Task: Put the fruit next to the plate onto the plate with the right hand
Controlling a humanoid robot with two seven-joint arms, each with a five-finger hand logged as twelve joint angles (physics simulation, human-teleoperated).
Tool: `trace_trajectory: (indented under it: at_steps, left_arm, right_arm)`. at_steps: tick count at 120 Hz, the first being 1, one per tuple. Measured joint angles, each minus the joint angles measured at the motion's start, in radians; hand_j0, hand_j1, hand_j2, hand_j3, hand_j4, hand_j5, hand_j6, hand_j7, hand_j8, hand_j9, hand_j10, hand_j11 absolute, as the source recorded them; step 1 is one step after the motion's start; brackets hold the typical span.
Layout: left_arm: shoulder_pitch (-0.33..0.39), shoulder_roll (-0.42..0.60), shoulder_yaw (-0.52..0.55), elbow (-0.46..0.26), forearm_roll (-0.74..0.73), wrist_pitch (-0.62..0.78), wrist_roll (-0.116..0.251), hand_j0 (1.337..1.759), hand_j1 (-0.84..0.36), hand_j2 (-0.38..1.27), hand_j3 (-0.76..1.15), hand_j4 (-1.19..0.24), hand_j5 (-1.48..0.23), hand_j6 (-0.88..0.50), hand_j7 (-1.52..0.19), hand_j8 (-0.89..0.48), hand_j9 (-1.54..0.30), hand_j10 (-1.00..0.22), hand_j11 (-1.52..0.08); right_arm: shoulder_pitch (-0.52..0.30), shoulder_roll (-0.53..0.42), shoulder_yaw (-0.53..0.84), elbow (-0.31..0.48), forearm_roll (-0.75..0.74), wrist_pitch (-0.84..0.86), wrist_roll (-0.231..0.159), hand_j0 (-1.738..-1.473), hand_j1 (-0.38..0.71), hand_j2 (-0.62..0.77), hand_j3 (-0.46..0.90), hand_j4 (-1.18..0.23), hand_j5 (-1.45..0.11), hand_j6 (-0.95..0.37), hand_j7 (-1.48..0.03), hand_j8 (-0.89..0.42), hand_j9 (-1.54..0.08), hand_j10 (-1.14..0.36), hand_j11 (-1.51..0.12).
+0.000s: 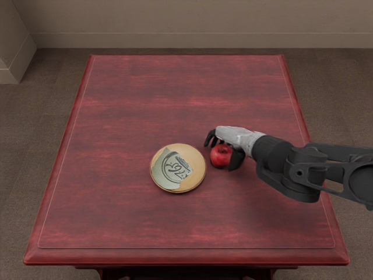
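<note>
Near the table's (145, 93) middle we count one plate (178, 168), one fruit (221, 155); our right hand (232, 141) is at the fruit, still open, hiding part.

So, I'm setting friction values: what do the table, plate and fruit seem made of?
Table: dark red wood, streaky grain, soft sheen, likely varnished. Plate: probably glazed ceramic, tan rim, grey patterned centre. Fruit: smooth red skin with a faint shine.

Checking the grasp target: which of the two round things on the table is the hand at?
The red fruit; the right hand is open around it, while the tan plate lies apart.
</note>
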Motion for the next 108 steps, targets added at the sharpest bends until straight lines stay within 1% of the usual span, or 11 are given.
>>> trace_trajectory:
  at_steps: [33,46,61,67,75,89,90,91,95,97,108]
  left_arm:
    - [0.0,0.0,0.0,0.0,0.0,0.0,0.0,1.658,0.07,0.05,0.0,-0.23,-0.3,-0.23,-0.3,-0.23,-0.3,-0.23,-0.3]
    - [0.0,0.0,0.0,0.0,0.0,0.0,0.0,1.658,0.07,0.05,0.0,-0.23,-0.3,-0.23,-0.3,-0.23,-0.3,-0.23,-0.3]
    - [0.0,0.0,0.0,0.0,0.0,0.0,0.0,1.658,0.07,0.05,0.0,-0.23,-0.3,-0.23,-0.3,-0.23,-0.3,-0.23,-0.3]
    - [0.0,0.0,0.0,0.0,0.0,0.0,0.0,1.658,0.07,0.05,0.0,-0.23,-0.3,-0.23,-0.3,-0.23,-0.3,-0.23,-0.3]
    - [0.0,0.0,0.0,0.0,0.0,0.0,0.0,1.658,0.07,0.05,0.0,-0.23,-0.3,-0.23,-0.3,-0.23,-0.3,-0.23,-0.3]
    - [0.0,0.0,0.0,0.0,0.0,0.0,0.0,1.658,0.07,0.05,0.0,-0.23,-0.3,-0.23,-0.3,-0.23,-0.3,-0.23,-0.3]
    - [0.0,0.0,0.0,0.0,0.0,0.0,0.0,1.658,0.07,0.05,0.0,-0.23,-0.3,-0.23,-0.3,-0.23,-0.3,-0.23,-0.3]
    - [0.0,0.0,0.0,0.0,0.0,0.0,0.0,1.658,0.07,0.05,0.0,-0.23,-0.3,-0.23,-0.3,-0.23,-0.3,-0.23,-0.3]
    - [0.0,0.0,0.0,0.0,0.0,0.0,0.0,1.658,0.07,0.05,0.0,-0.23,-0.3,-0.23,-0.3,-0.23,-0.3,-0.23,-0.3]
    - [0.0,0.0,0.0,0.0,0.0,0.0,0.0,1.658,0.07,0.05,0.0,-0.23,-0.3,-0.23,-0.3,-0.23,-0.3,-0.23,-0.3]
    - [0.0,0.0,0.0,0.0,0.0,0.0,0.0,1.658,0.07,0.05,0.0,-0.23,-0.3,-0.23,-0.3,-0.23,-0.3,-0.23,-0.3]
  right_arm:
    - [-0.012,0.005,0.0,-0.017,-0.008,-0.005,0.0,-1.657,0.18,-0.08,0.0,-0.46,-0.57,-0.46,-0.58,-0.46,-0.57,-0.46,-0.57]
    - [-0.019,0.008,-0.001,-0.024,-0.015,-0.024,0.0,-1.657,0.2,-0.05,0.0,-0.48,-0.62,-0.44,-0.62,-0.48,-0.62,-0.48,-0.62]
    - [-0.035,0.016,0.0,-0.04,-0.04,-0.039,0.0,-1.65,0.2,-0.09,0.0,-0.52,-0.64,-0.47,-0.66,-0.52,-0.65,-0.52,-0.65]
    - [-0.041,0.018,0.0,-0.046,-0.044,-0.041,0.0,-1.649,0.22,-0.09,0.0,-0.53,-0.67,-0.43,-0.68,-0.51,-0.67,-0.53,-0.68]
    - [-0.048,0.024,0.001,-0.055,-0.047,-0.042,0.0,-1.647,0.24,-0.11,0.0,-0.54,-0.71,-0.44,-0.7,-0.51,-0.71,-0.54,-0.72]
    - [-0.055,0.036,0.003,-0.073,-0.054,-0.044,0.001,-1.645,0.26,-0.04,0.03,-0.56,-0.78,-0.46,-0.77,-0.46,-0.85,-0.58,-0.79]
    - [-0.055,0.036,0.003,-0.074,-0.054,-0.044,0.002,-1.632,0.26,-0.02,-0.11,-0.55,-0.79,-0.46,-0.77,-0.48,-0.82,-0.58,-0.8]
    - [-0.055,0.036,0.003,-0.075,-0.054,-0.044,0.002,-1.63,0.26,-0.02,-0.12,-0.54,-0.79,-0.45,-0.78,-0.47,-0.85,-0.59,-0.8]
    - [-0.056,0.037,0.005,-0.079,-0.05,-0.045,0.005,-1.627,0.26,-0.02,-0.08,-0.52,-0.79,-0.44,-0.79,-0.51,-0.79,-0.6,-0.81]
    - [-0.056,0.037,0.008,-0.081,-0.047,-0.045,0.005,-1.629,0.25,-0.03,-0.01,-0.52,-0.8,-0.44,-0.79,-0.53,-0.77,-0.6,-0.82]
    - [-0.055,0.035,0.035,-0.086,-0.021,-0.038,0.003,-1.636,0.24,-0.05,0.0,-0.52,-0.83,-0.43,-0.82,-0.53,-0.81,-0.62,-0.84]
